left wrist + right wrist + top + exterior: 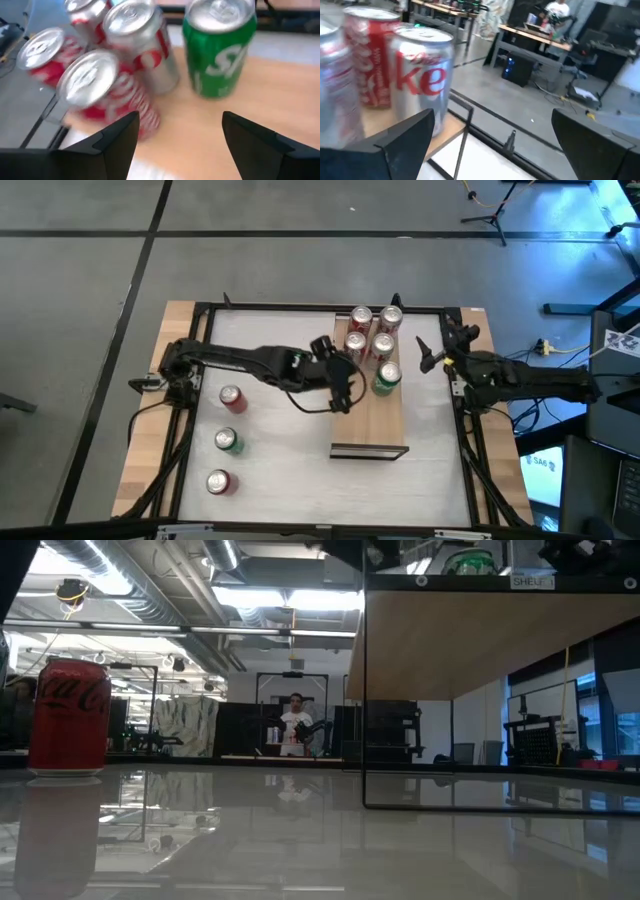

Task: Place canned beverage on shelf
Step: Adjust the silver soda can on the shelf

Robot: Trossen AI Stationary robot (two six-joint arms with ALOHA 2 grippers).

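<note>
Shelf (pixel 385 415): long light-wood board with visible grain, carrying five cans at its far end.
Green can (pixel 387 377): nearest of the cluster, upright on the shelf.
Left gripper (pixel 342 395): jaws apart, empty, over the shelf beside the cans.
Right gripper (pixel 428 356): jaws wide, empty, by the shelf's edge.
Waiting cans (pixel 228 440): three upright on the white tabletop.
Handling: likely rigid, smooth, slippery aluminium; best gripped mid-wall, upright.

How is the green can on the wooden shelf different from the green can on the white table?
The green can on the shelf stands beside four red and silver cans; the green can on the table stands apart, between two red cans. The shelf can is close to the left tool, which is open and empty; the table can is far from both tools. Both stand upright with silver tops.
</note>
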